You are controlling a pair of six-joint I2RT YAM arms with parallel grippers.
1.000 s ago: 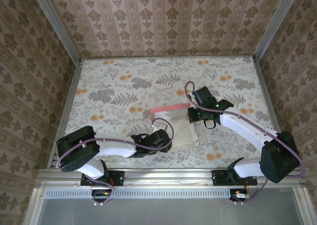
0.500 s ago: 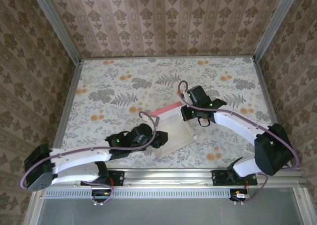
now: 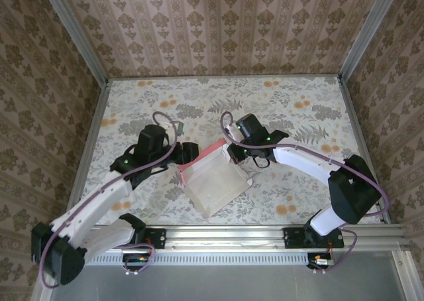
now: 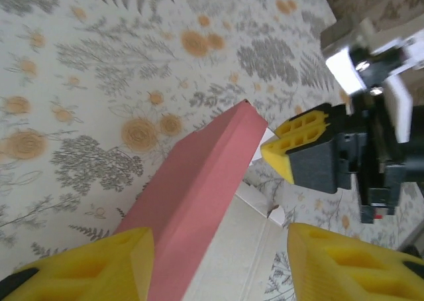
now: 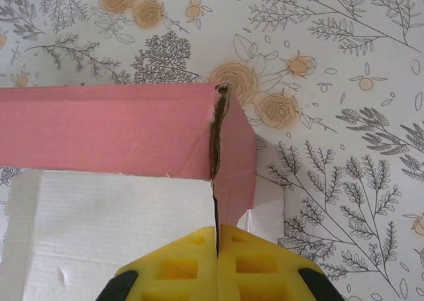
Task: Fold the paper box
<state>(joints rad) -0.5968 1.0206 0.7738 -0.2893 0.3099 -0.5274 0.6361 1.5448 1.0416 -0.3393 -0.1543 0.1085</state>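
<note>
Mid-table, our right gripper (image 5: 217, 246) pinches the paper box (image 3: 213, 181) by its raised pink corner. Our left gripper (image 4: 215, 258) gapes above that wall, seemingly not touching. We should close left squarely, holding the corner steady.

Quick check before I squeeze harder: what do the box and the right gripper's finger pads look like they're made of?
The paper box: thin cardboard, matte pink outside, whitish inside; the brownish raw edge at its corner suggests paperboard. Pads of the right gripper: yellow, matte, with moulded hollows; likely rubber or soft plastic, can't tell which.
</note>
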